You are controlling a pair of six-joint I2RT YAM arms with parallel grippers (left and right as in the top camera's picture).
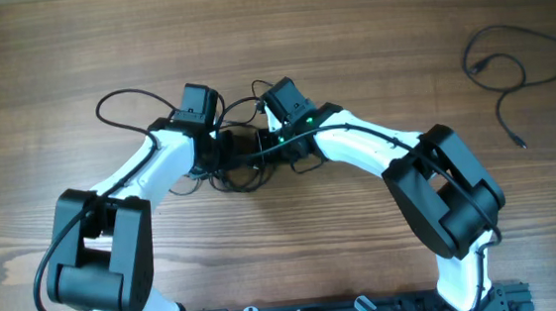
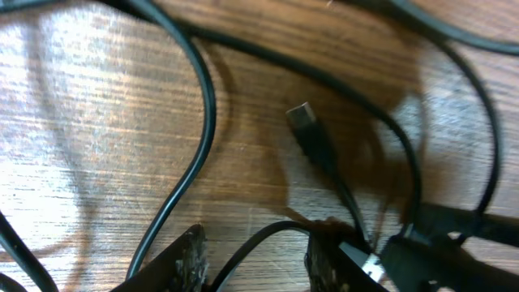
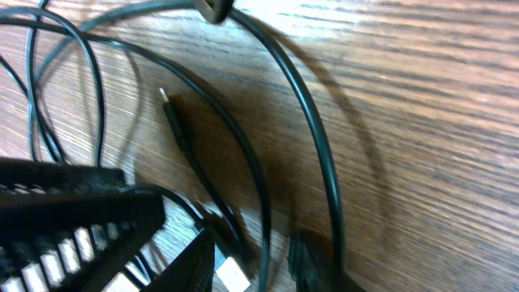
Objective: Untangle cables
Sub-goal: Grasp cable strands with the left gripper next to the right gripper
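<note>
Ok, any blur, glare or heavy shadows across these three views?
Overhead: sharp, evenly lit, soft shadows under the arms. Left wrist: soft focus, glare on the table at left, dark shadow beside the plug. Right wrist: cables slightly blurred, jaws at the bottom badly out of focus.

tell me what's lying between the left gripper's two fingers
A loop of thin black cable arcs through the gap of the open left gripper, with the wood table beneath it. The left wrist view shows this.

Robotics lab: robot arms [image 1: 367, 148] mounted at a wooden table [image 1: 348, 31].
</note>
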